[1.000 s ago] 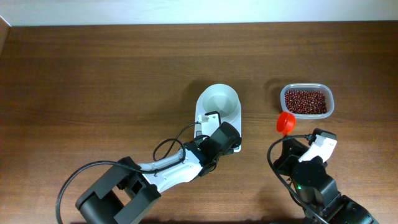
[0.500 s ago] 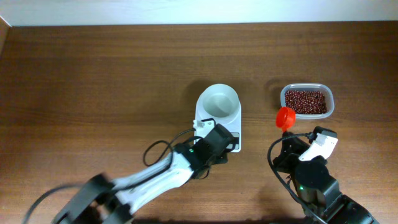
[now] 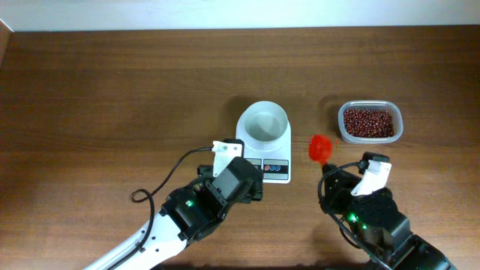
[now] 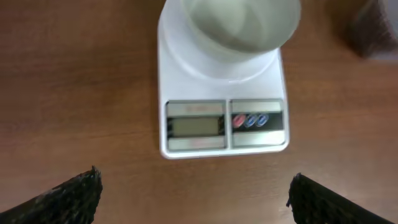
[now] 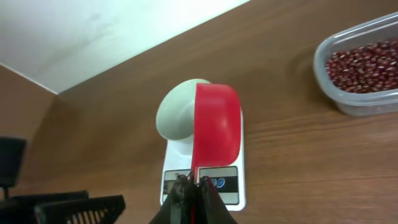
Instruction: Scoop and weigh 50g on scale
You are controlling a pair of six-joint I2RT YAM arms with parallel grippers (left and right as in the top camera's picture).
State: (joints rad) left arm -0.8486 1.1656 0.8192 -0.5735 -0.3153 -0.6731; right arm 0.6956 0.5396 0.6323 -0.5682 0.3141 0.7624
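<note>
Low and left of centre in the overhead view stands the left arm. Its own camera shows the left pincer (image 4: 193, 183) spread wide and holding nothing, one finger in each bottom corner of that view. The scale (image 3: 264, 154) sits mid-frame on the worktop (image 3: 112, 90), display edge toward the arms. Its white bowl (image 3: 263, 124) looks empty.

Right of it, between scale and tub, hovers the red scoop (image 3: 321, 148). Its handle runs down and right into the right pincer (image 3: 335, 171), which is clamped on it. The cup is blurred, so I cannot tell whether it carries anything. The beans (image 3: 368, 122) lie in the clear tub (image 3: 398, 129) at the upper right, up and right of the scoop. The right arm is much the nearer, so any filling looks to be its job, reaching up and right.
</note>
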